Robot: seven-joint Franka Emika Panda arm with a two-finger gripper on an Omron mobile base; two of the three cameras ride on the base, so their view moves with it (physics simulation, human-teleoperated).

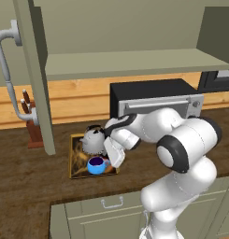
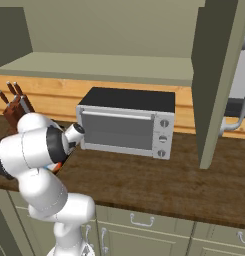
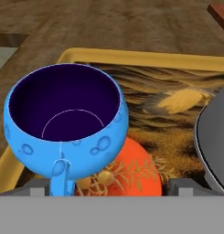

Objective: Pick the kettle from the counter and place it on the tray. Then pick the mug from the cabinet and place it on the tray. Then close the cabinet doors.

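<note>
A: Item one, mug (image 3: 65, 125). Location?

B: Blue, upright, standing on the tray (image 1: 75, 158), near its front edge. In the hand view it sits just ahead of the hand (image 3: 111, 185), offset to one finger's side, handle turned back toward the camera.

A: Item two, hand. State?

B: Released. Both fingertips stand wide at the bottom of the hand view and neither touches the mug. In the left base view the hand (image 1: 112, 158) hangs just beside the mug (image 1: 96, 165).

A: Item three, kettle?

B: On the same tray, behind the mug and close to it (image 1: 94, 139). Its grey side shows at the edge of the hand view (image 3: 214, 137).

A: Item four, doors. Which way from the hand?

B: Both open. One door (image 1: 36, 74) hangs above and to the left of the hand, edge-on, long axis vertical, bar handle (image 1: 8, 74) on its outer face. The other door (image 2: 216, 80) hangs far to the right, past the oven (image 2: 129, 125) on the table (image 2: 159, 185).

A: Judgement?

B: Both placings look done. What is left is the doors, and the left one is nearer, so the hand must lift up and away from the tray.
</note>
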